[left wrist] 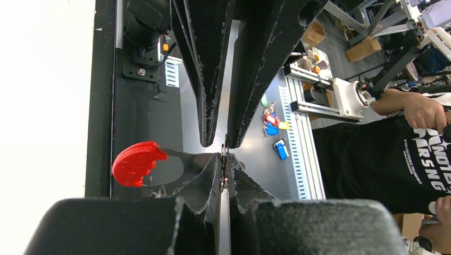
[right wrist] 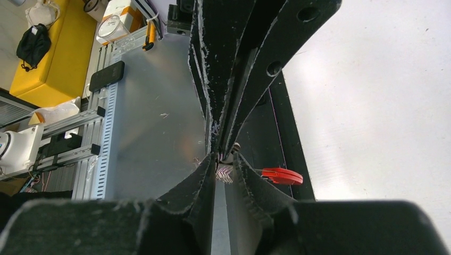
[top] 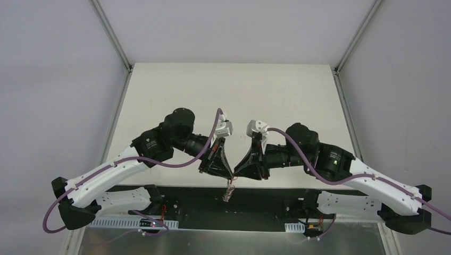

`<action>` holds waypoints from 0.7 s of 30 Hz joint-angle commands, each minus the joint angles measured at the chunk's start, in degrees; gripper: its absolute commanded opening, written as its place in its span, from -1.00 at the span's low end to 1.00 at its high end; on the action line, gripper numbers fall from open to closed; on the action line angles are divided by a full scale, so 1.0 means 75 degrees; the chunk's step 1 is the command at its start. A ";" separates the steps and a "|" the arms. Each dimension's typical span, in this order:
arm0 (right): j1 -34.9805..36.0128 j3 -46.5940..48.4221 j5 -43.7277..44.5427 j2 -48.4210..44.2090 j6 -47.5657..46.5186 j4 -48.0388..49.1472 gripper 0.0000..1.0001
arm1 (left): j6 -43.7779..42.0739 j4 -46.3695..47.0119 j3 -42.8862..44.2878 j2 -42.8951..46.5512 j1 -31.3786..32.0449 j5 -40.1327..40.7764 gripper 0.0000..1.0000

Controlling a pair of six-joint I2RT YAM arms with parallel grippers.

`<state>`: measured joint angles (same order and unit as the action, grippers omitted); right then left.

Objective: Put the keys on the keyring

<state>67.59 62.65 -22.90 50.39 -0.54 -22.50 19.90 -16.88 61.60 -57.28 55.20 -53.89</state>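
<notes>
The left claw (left wrist: 223, 169) pinches the keyring (top: 228, 192) wire at its tips; it looks light and slippery. If the right claw (right wrist: 225, 166) grips, I cannot tell.

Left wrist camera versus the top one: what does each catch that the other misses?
Only the left wrist: the red tag as a clear crescent, spare coloured tags off the table, a person in black. Only the top: the whole left arm, right arm and table. Both: left gripper and right gripper meeting tip to tip at the keyring.
</notes>
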 commanded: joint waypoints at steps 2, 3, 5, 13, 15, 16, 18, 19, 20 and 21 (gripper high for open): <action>0.0005 0.0033 -0.0234 0.0086 0.0059 0.0290 -0.61 | -0.0121 0.0152 0.0206 0.0197 0.0087 -0.0081 -1.00; 0.0010 0.0023 -0.0244 0.0101 0.0051 0.0293 -0.62 | -0.0122 0.0148 0.0204 0.0197 0.0088 -0.0075 -1.00; 0.0010 0.0030 -0.0261 0.0130 0.0053 0.0325 -0.65 | -0.0122 0.0151 0.0201 0.0210 0.0089 -0.0040 -1.00; 0.0008 0.0060 -0.0318 0.0201 0.0060 0.0441 -0.79 | -0.0144 0.0150 0.0174 0.0182 0.0091 -0.0066 -1.00; 0.0011 0.0076 -0.0380 0.0251 0.0051 0.0437 -0.83 | -0.0146 0.0153 0.0177 0.0169 0.0082 -0.0057 -1.00; 0.0011 0.0093 -0.0390 0.0278 0.0056 0.0434 -0.87 | -0.0154 0.0152 0.0177 0.0182 0.0089 -0.0048 -1.00; 0.0011 0.0095 -0.0483 0.0320 0.0055 0.0434 -1.00 | -0.0175 0.0151 0.0180 0.0191 0.0086 -0.0010 -1.00; 0.0011 0.0106 -0.0555 0.0351 0.0058 0.0421 -1.00 | -0.0180 0.0144 0.0183 0.0195 0.0092 0.0000 -1.00; 0.0004 0.0118 -0.0697 0.0383 0.0059 0.0388 -1.00 | -0.0188 0.0145 0.0169 0.0204 0.0083 0.0010 -1.00; 0.0007 0.0128 -0.0860 0.0408 0.0057 0.0364 -1.00 | -0.0192 0.0144 0.0174 0.0205 0.0087 0.0048 -1.00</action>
<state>67.59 62.65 -25.52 52.47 -0.23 -22.06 19.84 -18.26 61.60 -57.17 55.20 -53.47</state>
